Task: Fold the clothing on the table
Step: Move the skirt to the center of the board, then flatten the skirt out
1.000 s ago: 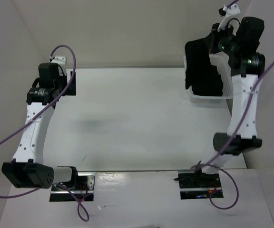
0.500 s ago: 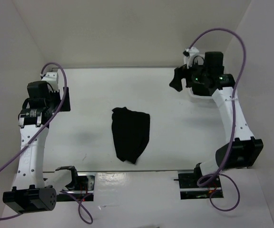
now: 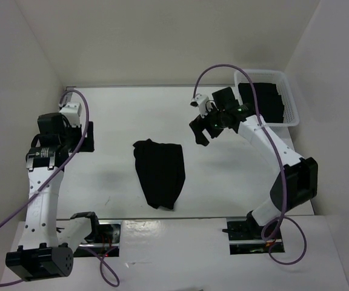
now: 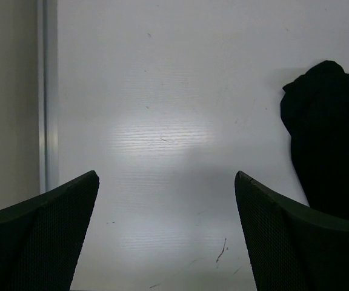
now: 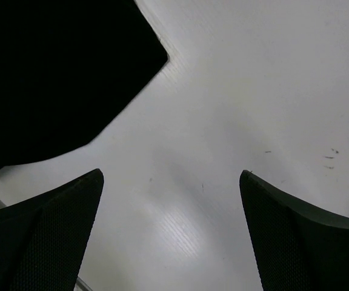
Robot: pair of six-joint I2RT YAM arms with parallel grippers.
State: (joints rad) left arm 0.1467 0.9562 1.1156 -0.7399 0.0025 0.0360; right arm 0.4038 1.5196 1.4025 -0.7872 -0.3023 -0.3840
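Note:
The black clothing point(image 3: 159, 171) lies spread fairly flat on the white table point(image 3: 235, 176), left of centre. My right gripper point(image 3: 200, 132) hovers open just right of its top edge, holding nothing. In the right wrist view the right gripper point(image 5: 171, 174) spans bare table, with the clothing point(image 5: 53, 73) filling the upper left. My left gripper point(image 3: 85, 136) is open near the table's left edge, well apart from the garment. From the left wrist, the left gripper point(image 4: 166, 176) has only tabletop between its fingers, and the clothing point(image 4: 332, 139) shows at the right.
A white lattice basket point(image 3: 291, 103) with more black cloth point(image 3: 262, 100) stands at the table's far right corner. White walls close in the back and sides. A grey rail point(image 4: 44, 91) marks the table's left edge.
The right gripper, shut on the black clothing over the basket a second ago, has opened. The clothing now lies on the table. The right arm swung left and down; the left arm shifted slightly.

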